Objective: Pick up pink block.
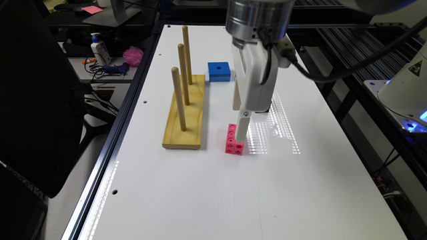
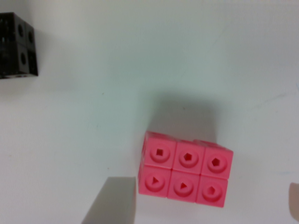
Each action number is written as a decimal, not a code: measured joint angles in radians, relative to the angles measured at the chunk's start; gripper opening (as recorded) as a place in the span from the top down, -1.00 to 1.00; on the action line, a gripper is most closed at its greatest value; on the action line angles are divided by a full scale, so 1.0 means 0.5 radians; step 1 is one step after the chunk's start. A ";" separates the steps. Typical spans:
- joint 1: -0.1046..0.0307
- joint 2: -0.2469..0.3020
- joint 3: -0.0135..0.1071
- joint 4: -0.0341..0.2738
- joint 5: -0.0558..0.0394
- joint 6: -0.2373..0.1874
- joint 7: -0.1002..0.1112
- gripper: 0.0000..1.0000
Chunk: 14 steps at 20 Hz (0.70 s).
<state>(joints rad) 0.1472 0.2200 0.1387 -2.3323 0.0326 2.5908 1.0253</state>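
The pink block (image 1: 233, 140) lies flat on the white table (image 1: 200, 193), a cuboid of linked cubes with round holes in its faces. In the wrist view the pink block (image 2: 186, 173) sits between my two fingers. One fingertip (image 2: 114, 200) stands right beside one short end of the block, and the other fingertip (image 2: 294, 200) stands well off the opposite end. My gripper (image 2: 203, 205) is open and holds nothing. In the exterior view my gripper (image 1: 242, 133) hovers just above the block.
A black cube (image 2: 16, 46) sits on the table a short way from the pink block. A wooden base (image 1: 185, 113) with three upright pegs stands toward the exterior view's left. A blue square block (image 1: 219, 71) lies behind it.
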 joint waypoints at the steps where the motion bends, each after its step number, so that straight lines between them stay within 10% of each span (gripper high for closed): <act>1: 0.000 0.010 -0.001 0.008 0.000 0.000 0.000 -1.00; 14: 0.000 0.193 -0.005 0.035 -0.005 0.125 0.000 -1.00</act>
<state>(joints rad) 0.1472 0.3166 0.1363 -2.3147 0.0300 2.6533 1.0253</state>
